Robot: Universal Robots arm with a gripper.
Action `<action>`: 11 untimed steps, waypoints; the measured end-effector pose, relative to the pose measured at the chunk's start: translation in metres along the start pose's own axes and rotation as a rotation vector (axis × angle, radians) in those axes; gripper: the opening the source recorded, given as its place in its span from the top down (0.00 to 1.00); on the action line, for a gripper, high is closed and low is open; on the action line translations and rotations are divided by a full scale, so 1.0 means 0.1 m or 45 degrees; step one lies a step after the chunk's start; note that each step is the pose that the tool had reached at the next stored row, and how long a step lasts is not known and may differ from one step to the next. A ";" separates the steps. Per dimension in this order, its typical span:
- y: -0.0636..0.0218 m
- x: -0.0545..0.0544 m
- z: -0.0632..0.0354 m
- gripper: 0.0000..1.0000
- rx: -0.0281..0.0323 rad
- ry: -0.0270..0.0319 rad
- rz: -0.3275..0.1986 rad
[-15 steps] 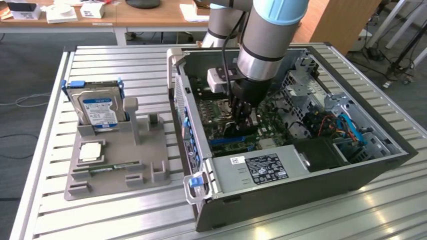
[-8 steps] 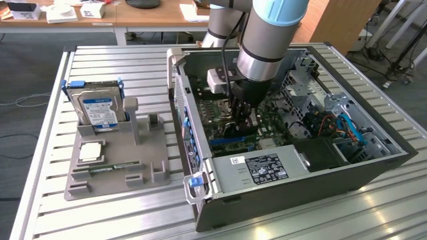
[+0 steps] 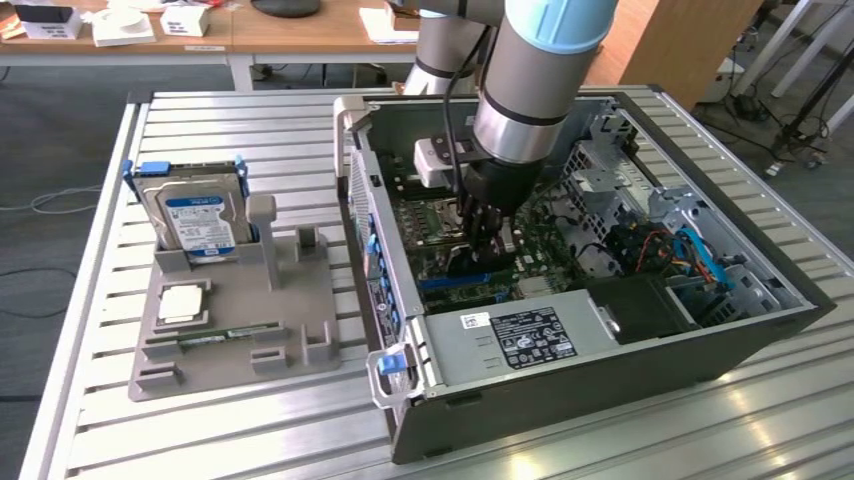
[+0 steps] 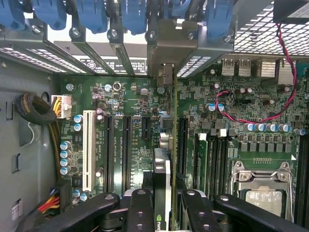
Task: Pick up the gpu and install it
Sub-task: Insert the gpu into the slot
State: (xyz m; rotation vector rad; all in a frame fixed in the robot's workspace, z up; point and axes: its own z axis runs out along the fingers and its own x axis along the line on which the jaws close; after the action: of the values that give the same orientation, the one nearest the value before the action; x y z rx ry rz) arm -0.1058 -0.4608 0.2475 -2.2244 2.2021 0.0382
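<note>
Two dark, rounded fingers of the gripper are clamped on the gpu, which is held edge-on, upright over the green motherboard inside the open grey metal case. Ahead of the fingers, the card's pale metal bracket is set against the perforated rear wall, beneath a row of blue plastic latches. Long black slots are ranged close on both sides of the grip, so little side room is left. Whether the card's edge is seated cannot be told. Beside the grip, a square steel socket and a thin red wire are seen.
</note>
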 end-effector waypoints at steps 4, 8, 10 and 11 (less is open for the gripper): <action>0.000 0.00 0.001 0.73 0.0000 -0.0001 0.000; 0.001 0.00 0.002 0.73 0.0002 -0.0003 0.000; 0.000 0.00 0.001 0.73 0.0001 -0.0003 0.000; 0.000 0.00 0.001 0.73 0.0001 -0.0003 0.000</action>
State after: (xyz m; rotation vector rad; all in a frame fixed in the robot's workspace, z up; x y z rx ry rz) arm -0.1058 -0.4612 0.2475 -2.2243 2.2019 0.0385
